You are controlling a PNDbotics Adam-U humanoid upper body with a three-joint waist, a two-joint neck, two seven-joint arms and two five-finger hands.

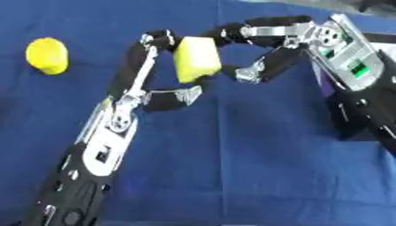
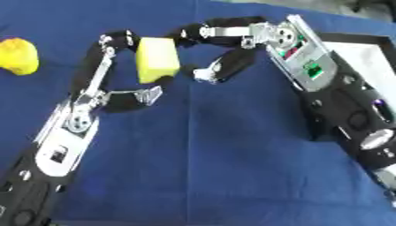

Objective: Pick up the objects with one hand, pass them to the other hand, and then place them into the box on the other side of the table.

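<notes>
Blue cloth (image 1: 232, 167) covered the tabletop. The left hand pinched a pale yellow foam block (image 1: 196, 59), with the right hand open beside it. A round yellow fruit (image 1: 47, 55) lay near the left edge.

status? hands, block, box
Left hand on yellow block, right hand open beside it, mid-handover. Box at right. Second yellow object far left.

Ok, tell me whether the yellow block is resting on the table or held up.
Held up. The yellow block sits between the fingers of the left hand, above the blue cloth.
</notes>
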